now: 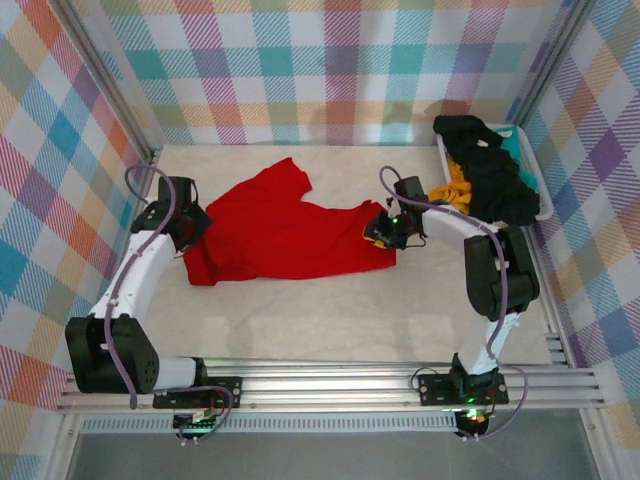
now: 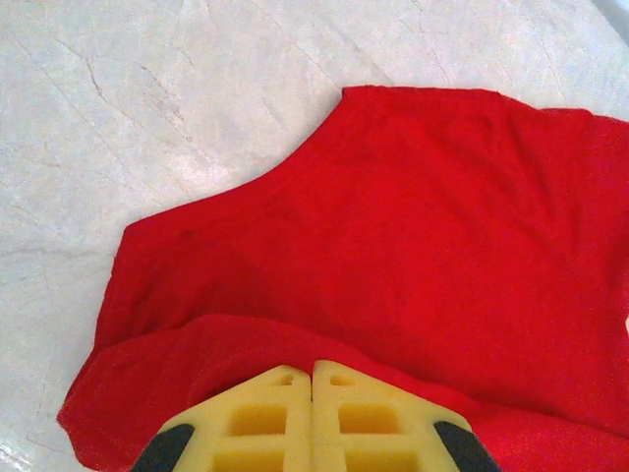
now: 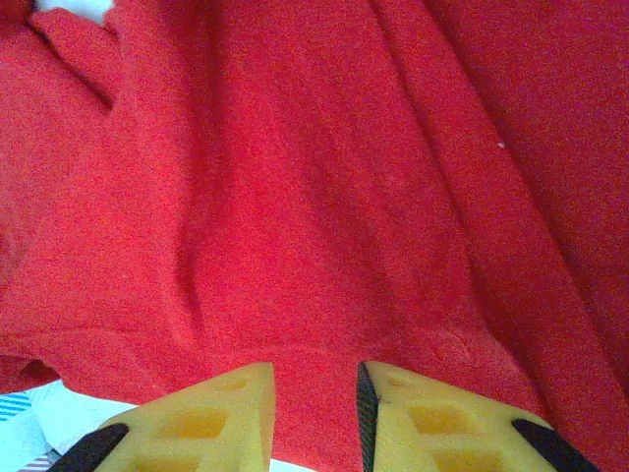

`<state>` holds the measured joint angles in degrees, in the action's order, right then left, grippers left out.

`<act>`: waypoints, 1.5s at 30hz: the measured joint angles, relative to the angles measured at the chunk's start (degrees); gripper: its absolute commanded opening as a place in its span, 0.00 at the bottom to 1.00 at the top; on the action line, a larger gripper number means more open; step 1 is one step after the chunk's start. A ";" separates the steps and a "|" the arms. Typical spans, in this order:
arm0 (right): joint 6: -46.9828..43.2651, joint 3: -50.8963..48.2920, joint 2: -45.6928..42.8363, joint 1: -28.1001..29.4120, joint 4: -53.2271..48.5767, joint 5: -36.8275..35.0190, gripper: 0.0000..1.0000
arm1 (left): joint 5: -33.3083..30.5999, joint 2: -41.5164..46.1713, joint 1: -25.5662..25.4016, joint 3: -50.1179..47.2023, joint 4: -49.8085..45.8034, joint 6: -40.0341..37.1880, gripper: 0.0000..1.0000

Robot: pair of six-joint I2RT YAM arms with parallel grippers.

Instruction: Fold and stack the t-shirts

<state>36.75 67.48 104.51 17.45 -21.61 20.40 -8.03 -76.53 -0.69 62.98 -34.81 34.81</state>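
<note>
Red t-shirt point(image 1: 280, 235) edges, bare table point(image 1: 300, 325) around

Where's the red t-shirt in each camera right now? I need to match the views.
Top external: red t-shirt spread at the centre of the pale tabletop.
Left wrist: shirt covers centre and right, bare tabletop at upper left.
Right wrist: shirt spreads above the right gripper, tabletop at lower left.
Shared landmark: the pale tabletop.

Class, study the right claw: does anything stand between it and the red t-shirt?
Nothing visible does. The right claw sits at the edge of the red t-shirt, its jaws apart, with red cloth between them.
</note>
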 measured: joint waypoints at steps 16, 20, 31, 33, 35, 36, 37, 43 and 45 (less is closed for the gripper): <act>-4.70 1.38 5.20 -0.22 -1.14 -6.03 0.42 | 0.02 0.13 0.00 0.00 -1.03 -0.24 0.00; -5.20 2.86 5.88 -0.28 -1.11 -6.08 0.43 | 0.02 0.13 0.00 0.00 -1.03 -0.42 0.00; -7.63 3.37 6.45 -1.07 -0.92 -6.29 0.46 | 0.02 0.22 0.00 0.00 -1.05 -0.90 0.00; -7.76 3.45 6.47 -1.25 -0.90 -6.27 0.46 | 0.02 0.22 0.00 0.00 -1.03 -1.05 0.00; -7.93 3.52 6.47 -1.31 -0.83 -6.27 0.46 | 0.02 0.22 0.00 0.00 -1.05 -1.14 0.00; -8.00 3.52 6.47 -1.33 -0.74 -6.27 0.46 | 0.02 0.22 0.00 0.00 -1.05 -1.20 0.00; -8.15 3.52 6.47 -1.36 -0.68 -6.27 0.46 | 0.02 0.22 0.00 0.00 -1.03 -1.22 0.00; -9.27 5.40 7.98 -1.36 -0.70 -6.03 0.34 | 0.04 0.22 0.00 0.00 -1.03 -1.22 0.00; -9.35 5.64 8.20 -1.36 -0.72 -5.84 0.29 | 0.04 0.22 0.00 0.00 -1.03 -1.22 0.00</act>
<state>27.40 73.12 112.71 16.10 -22.33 14.57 -7.99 -76.31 -0.69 62.98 -35.83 33.58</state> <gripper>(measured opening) 0.328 0.049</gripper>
